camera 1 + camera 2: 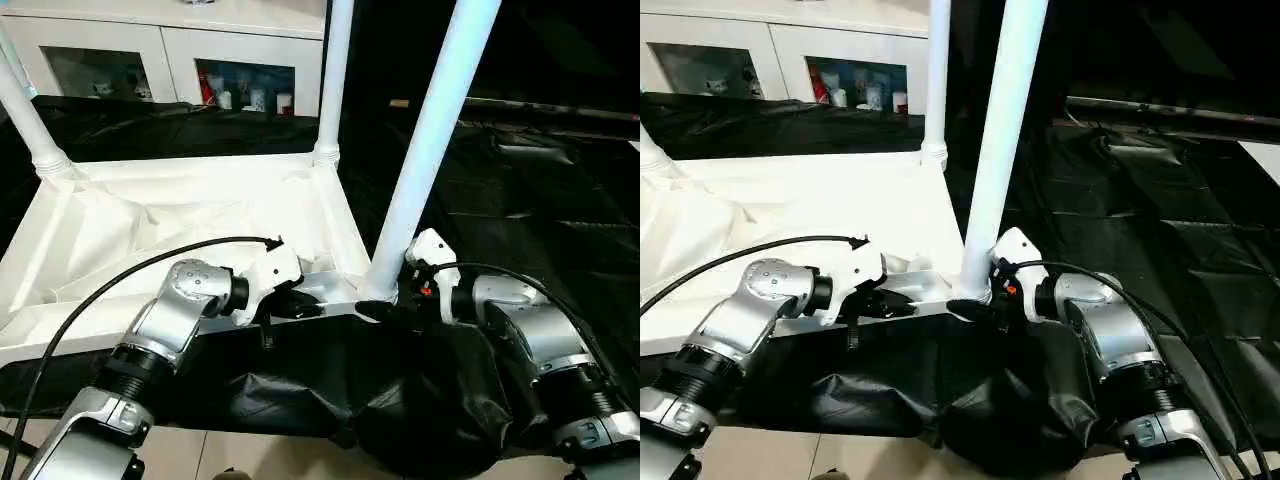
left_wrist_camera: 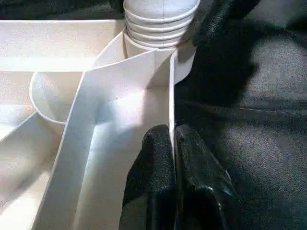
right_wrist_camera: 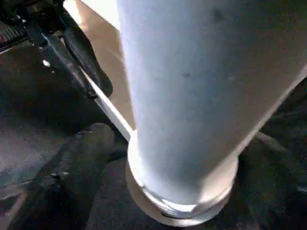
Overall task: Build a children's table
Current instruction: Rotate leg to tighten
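White plastic rectangular tabletop (image 1: 200,215) lies upside down, ribbed underside up, on a surface draped in black plastic sheeting (image 1: 520,190). Three long white tapered tubular legs stand upright in its round corner sockets: near-right leg (image 1: 430,130) closest to the robot, far-right leg (image 1: 333,70) behind it, far-left leg (image 1: 25,115) at the far-left corner.

Left claw (image 1: 290,300) sits at the tabletop's near rim (image 1: 330,290), just left of the near-right corner. Left wrist view: its two black fingers (image 2: 158,167) are pinched narrow, one on each side of the thin upright rim wall, gripping it. The ribbed collar of the near-right leg (image 2: 160,19) rises from its socket just beyond.

Right claw (image 1: 385,305) is at the base of the near-right leg, on the corner's outer side. One black finger (image 3: 72,172) lies beside the leg's base; whether the pair is spread or touching the leg, cannot tell.

Beyond the surface: white cabinet with glass doors (image 1: 170,50), small items on its shelves.
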Robot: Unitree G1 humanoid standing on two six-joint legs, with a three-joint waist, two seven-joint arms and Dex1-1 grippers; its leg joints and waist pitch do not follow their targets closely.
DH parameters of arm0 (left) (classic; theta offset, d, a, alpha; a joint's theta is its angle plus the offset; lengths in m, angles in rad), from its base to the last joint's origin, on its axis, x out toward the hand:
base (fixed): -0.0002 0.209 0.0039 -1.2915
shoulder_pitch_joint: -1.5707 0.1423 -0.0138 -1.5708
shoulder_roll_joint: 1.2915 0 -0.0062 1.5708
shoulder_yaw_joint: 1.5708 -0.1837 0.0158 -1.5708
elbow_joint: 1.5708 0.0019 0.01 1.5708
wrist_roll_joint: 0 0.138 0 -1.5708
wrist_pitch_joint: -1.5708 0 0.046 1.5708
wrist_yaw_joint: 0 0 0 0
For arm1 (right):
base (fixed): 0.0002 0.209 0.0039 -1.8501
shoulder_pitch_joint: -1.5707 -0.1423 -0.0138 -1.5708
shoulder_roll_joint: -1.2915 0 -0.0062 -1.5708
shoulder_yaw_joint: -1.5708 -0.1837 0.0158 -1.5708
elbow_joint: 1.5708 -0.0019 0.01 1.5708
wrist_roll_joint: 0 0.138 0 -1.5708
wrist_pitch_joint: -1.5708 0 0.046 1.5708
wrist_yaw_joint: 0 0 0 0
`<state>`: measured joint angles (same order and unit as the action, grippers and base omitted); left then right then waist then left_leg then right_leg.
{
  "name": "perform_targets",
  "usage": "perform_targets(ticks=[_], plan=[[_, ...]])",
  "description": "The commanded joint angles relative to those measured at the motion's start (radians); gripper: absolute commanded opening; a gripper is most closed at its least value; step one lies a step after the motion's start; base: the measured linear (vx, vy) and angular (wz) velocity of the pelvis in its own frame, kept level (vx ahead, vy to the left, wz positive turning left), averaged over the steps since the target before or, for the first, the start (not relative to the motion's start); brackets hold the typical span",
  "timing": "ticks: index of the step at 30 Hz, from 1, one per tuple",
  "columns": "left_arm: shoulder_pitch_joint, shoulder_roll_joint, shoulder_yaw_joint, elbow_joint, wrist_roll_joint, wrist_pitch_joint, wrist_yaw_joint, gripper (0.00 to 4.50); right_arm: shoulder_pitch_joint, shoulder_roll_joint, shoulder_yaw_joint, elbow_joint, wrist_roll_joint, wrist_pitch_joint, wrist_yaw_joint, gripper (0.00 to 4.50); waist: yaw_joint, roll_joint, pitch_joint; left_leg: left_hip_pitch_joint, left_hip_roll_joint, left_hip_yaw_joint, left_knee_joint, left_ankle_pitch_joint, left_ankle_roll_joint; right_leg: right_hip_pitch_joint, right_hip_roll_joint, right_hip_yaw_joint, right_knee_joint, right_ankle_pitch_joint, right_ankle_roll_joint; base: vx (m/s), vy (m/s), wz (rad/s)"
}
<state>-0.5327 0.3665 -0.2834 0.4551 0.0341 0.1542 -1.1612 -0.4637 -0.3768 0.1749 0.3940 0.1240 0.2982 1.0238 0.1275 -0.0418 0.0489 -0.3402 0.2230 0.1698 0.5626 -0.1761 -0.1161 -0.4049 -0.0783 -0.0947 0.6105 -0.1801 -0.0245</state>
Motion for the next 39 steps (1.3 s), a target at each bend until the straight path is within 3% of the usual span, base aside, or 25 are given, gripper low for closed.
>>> perform_targets(ticks=[1, 9, 13, 19, 20, 22, 23, 24, 25, 29, 30, 32, 33, 39], plan=[[0.004, -0.017, -0.002, -0.029, -0.044, -0.006, -0.027, 0.00, 0.004, -0.002, 0.014, -0.012, 0.005, -0.010, 0.002, 3.72, 0.002, -0.006, -0.060, -0.008, 0.008, 0.007, -0.054, -0.166, 0.047, 0.058, -0.064, 0.054, -0.076, -0.241, -0.144, 0.000, 0.000, 0.00], [0.003, -0.018, -0.003, -0.026, -0.043, -0.007, -0.019, 0.00, 0.018, 0.013, 0.015, -0.017, 0.003, -0.008, -0.004, 3.02, 0.003, -0.006, -0.061, -0.007, 0.007, 0.006, -0.054, -0.167, 0.043, 0.058, -0.063, 0.053, -0.076, -0.252, -0.136, 0.000, 0.000, 0.00], [-0.005, -0.034, 0.007, -0.008, -0.029, -0.003, 0.032, 0.00, 0.024, 0.052, -0.001, 0.031, -0.028, -0.022, -0.116, 2.80, 0.002, -0.005, -0.060, -0.008, 0.008, 0.005, -0.055, -0.170, 0.034, 0.056, -0.064, 0.053, -0.075, -0.251, -0.139, 0.000, 0.000, 0.00], [-0.053, -0.104, 0.028, 0.085, 0.036, 0.025, 0.241, 0.00, 0.011, 0.163, -0.056, 0.111, -0.045, -0.014, -0.353, 2.74, -0.011, -0.008, -0.057, -0.006, 0.006, 0.002, -0.059, -0.209, 0.014, 0.057, -0.066, 0.051, -0.086, -0.347, -0.106, 0.000, 0.000, 0.00], [-0.063, -0.121, 0.033, 0.102, 0.043, 0.032, 0.277, 0.00, 0.007, 0.185, -0.065, 0.121, -0.048, -0.012, -0.395, 2.73, -0.012, -0.009, -0.056, -0.003, 0.003, 0.005, -0.058, -0.210, 0.017, 0.051, -0.064, 0.052, -0.091, -0.356, -0.100, 0.000, 0.000, 0.00], [-0.095, -0.178, 0.045, 0.148, 0.061, 0.063, 0.390, 0.00, -0.019, 0.262, -0.106, 0.177, -0.065, 0.001, -0.585, 2.73, -0.014, -0.006, -0.056, -0.005, 0.003, 0.003, -0.060, -0.211, 0.008, 0.052, -0.065, 0.053, -0.091, -0.378, -0.093, 0.000, 0.000, 0.00], [-0.095, -0.178, 0.045, 0.148, 0.061, 0.063, 0.390, 0.00, -0.019, 0.262, -0.106, 0.177, -0.065, 0.001, -0.585, 2.73, -0.014, -0.005, -0.055, -0.003, 0.002, 0.003, -0.060, -0.214, 0.002, 0.049, -0.066, 0.052, -0.093, -0.387, -0.091, 0.000, 0.000, 0.00], [-0.121, -0.230, 0.046, 0.177, 0.068, 0.088, 0.466, 0.00, -0.047, 0.329, -0.143, 0.231, -0.064, 0.008, -0.721, 2.73, -0.014, -0.008, -0.057, -0.001, 0.002, 0.001, -0.060, -0.218, -0.003, 0.052, -0.067, 0.050, -0.093, -0.402, -0.083, 0.000, 0.000, 0.00], [-0.131, -0.254, 0.043, 0.186, 0.069, 0.093, 0.488, 0.00, -0.058, 0.357, -0.154, 0.247, -0.053, 0.004, -0.746, 2.73, -0.016, -0.004, -0.056, 0.001, 0.002, 0.002, -0.061, -0.223, -0.007, 0.046, -0.066, 0.053, -0.093, -0.395, -0.086, 0.000, 0.000, 0.00], [-0.145, -0.298, 0.028, 0.199, 0.072, 0.078, 0.483, 0.00, -0.086, 0.409, -0.137, 0.261, -0.055, -0.019, -0.748, 2.73, -0.011, -0.003, -0.061, -0.003, 0.001, 0.003, -0.059, -0.200, 0.011, 0.053, -0.064, 0.055, -0.086, -0.303, -0.093, 0.000, 0.000, 0.00], [-0.146, -0.299, 0.025, 0.202, 0.074, 0.073, 0.481, 0.00, -0.090, 0.412, -0.135, 0.263, -0.057, -0.023, -0.748, 3.07, -0.011, -0.004, -0.061, -0.005, 0.000, 0.004, -0.059, -0.191, 0.016, 0.054, -0.063, 0.055, -0.084, -0.278, -0.100, 0.000, 0.000, 0.00], [-0.144, -0.296, 0.027, 0.205, 0.078, 0.069, 0.479, 0.00, -0.097, 0.420, -0.160, 0.267, -0.039, -0.018, -0.748, 3.07, -0.012, -0.005, -0.059, -0.004, -0.001, 0.005, -0.060, -0.202, 0.020, 0.054, -0.063, 0.054, -0.086, -0.294, -0.102, 0.000, 0.000, 0.00], [-0.142, -0.292, 0.027, 0.203, 0.078, 0.069, 0.476, 0.00, -0.098, 0.417, -0.162, 0.267, -0.035, -0.018, -0.737, 3.30, -0.012, -0.004, -0.058, -0.004, -0.001, 0.004, -0.061, -0.214, 0.019, 0.054, -0.064, 0.053, -0.089, -0.324, -0.096, 0.000, 0.000, 0.00], [-0.137, -0.262, 0.032, 0.205, 0.074, 0.055, 0.453, 0.00, -0.088, 0.365, -0.136, 0.250, -0.056, -0.036, -0.672, 3.81, -0.013, -0.004, -0.057, -0.003, 0.002, 0.003, -0.062, -0.228, 0.020, 0.052, -0.065, 0.053, -0.093, -0.352, -0.084, 0.000, 0.000, 0.00]])
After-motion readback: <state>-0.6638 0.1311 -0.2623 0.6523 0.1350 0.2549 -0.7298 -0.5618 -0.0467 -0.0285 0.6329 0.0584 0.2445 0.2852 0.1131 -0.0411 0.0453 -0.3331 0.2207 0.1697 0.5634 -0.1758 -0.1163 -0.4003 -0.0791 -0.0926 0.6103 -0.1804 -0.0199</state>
